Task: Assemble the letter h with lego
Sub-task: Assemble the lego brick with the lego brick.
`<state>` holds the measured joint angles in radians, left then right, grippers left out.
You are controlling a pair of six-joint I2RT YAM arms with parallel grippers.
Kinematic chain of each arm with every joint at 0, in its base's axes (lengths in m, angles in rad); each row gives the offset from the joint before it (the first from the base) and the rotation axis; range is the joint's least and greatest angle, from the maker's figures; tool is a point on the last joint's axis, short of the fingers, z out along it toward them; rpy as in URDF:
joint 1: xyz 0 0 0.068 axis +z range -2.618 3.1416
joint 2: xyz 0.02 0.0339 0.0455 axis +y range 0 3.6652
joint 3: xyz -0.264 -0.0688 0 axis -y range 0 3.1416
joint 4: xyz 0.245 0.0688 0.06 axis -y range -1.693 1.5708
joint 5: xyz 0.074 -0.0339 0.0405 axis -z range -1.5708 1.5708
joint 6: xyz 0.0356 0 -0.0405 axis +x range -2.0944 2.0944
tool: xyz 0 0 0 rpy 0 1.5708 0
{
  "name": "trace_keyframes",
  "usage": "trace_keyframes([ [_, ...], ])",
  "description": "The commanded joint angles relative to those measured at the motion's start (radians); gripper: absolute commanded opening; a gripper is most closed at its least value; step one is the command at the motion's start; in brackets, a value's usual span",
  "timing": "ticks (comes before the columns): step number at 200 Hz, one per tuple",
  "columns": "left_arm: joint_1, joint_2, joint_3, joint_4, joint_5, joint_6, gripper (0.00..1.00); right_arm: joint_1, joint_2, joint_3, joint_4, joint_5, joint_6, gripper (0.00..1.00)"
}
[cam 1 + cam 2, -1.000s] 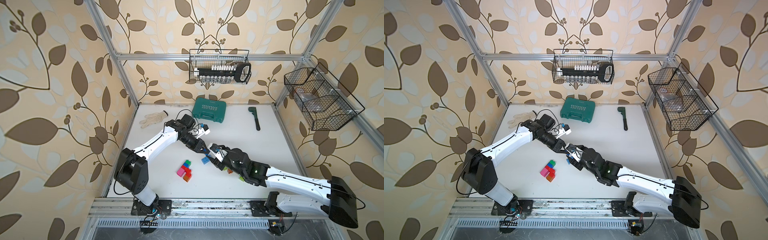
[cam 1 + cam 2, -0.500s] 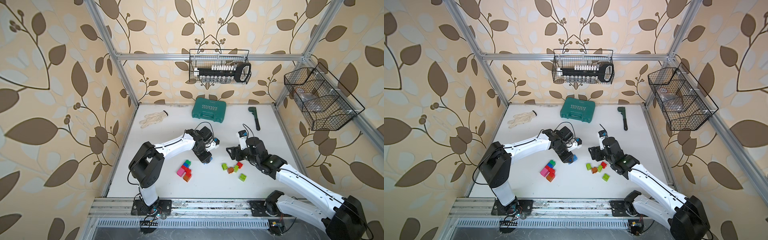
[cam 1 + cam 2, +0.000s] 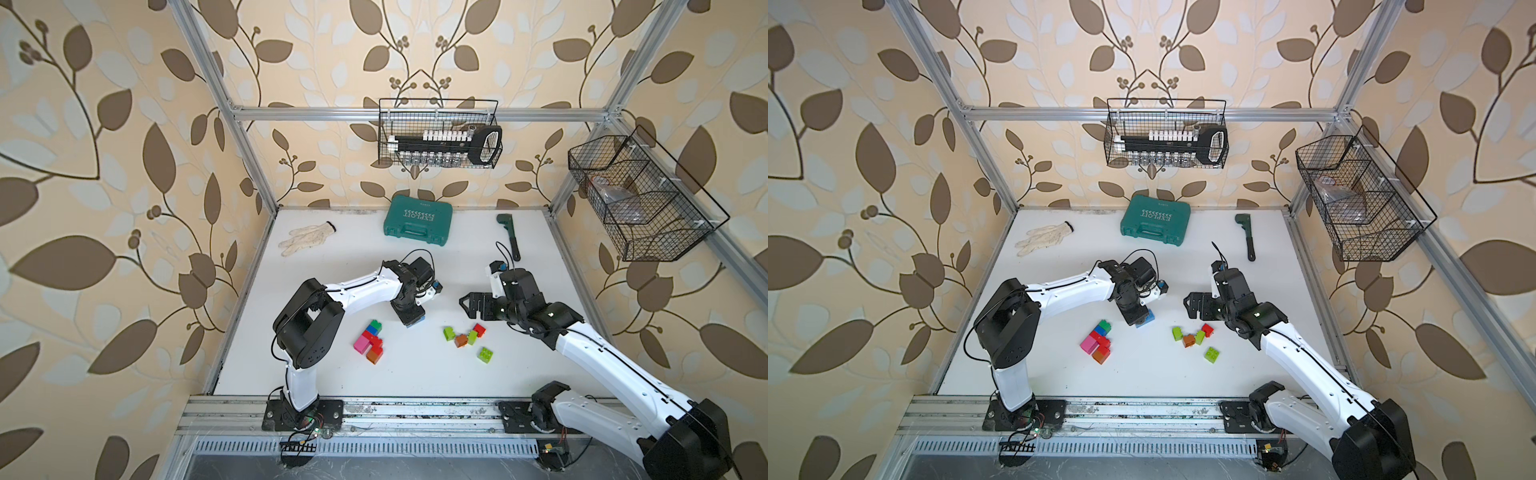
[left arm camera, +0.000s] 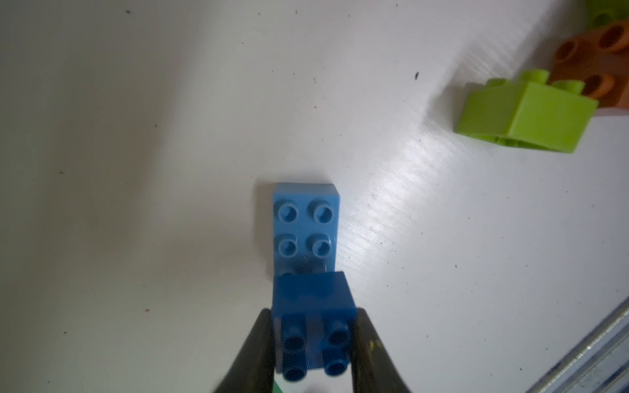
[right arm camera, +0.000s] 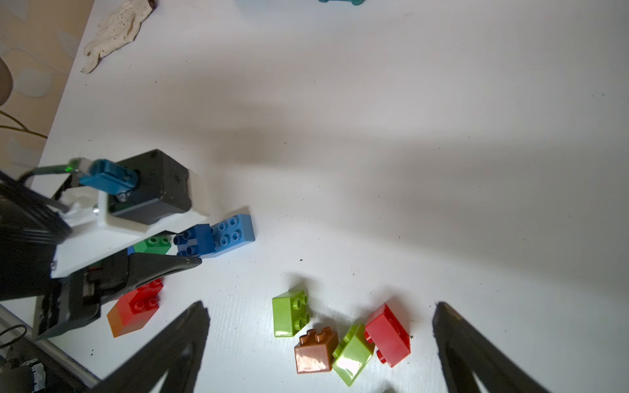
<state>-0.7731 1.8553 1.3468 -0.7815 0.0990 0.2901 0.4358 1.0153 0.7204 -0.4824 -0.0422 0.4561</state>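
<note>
Both top views and both wrist views, as I see them from my desk.

**Containers.** The wire basket on the back wall holds a black rail with a row of white pieces and a black loop handle. The side basket is divided. Something clear and crumpled lies in it, but I cannot tell in which section. The green case lies shut at the far edge of the table, so its contents are hidden.

**Bricks.** My left gripper is clamped on a dark blue brick. That brick is upright, its studs pointing up toward the wrist. It touches one end of a light blue brick, which sits flat on the table, studs up.

Left of them, a joined cluster runs far to near, green end to orange end, with pink on its left flank. To the right, four loose bricks huddle together, some tipped over. A lime brick sits apart, studs up.

**Right gripper**. Its jaws stand wide apart and empty above the loose four.
</note>
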Motion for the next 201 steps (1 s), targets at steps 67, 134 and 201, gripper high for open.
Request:
trace_keyframes([
  [67,-0.008,0.049,0.033,-0.042,-0.004,0.043,0.33,-0.014,0.034,0.056,-0.060,-0.023,-0.003,0.98],
  [134,0.003,0.102,0.046,-0.058,-0.018,0.034,0.32,-0.014,0.035,0.087,-0.118,-0.016,-0.006,0.98],
  [201,0.087,0.130,0.117,-0.144,0.123,0.004,0.31,-0.019,0.089,0.132,-0.173,-0.041,-0.034,0.98],
])
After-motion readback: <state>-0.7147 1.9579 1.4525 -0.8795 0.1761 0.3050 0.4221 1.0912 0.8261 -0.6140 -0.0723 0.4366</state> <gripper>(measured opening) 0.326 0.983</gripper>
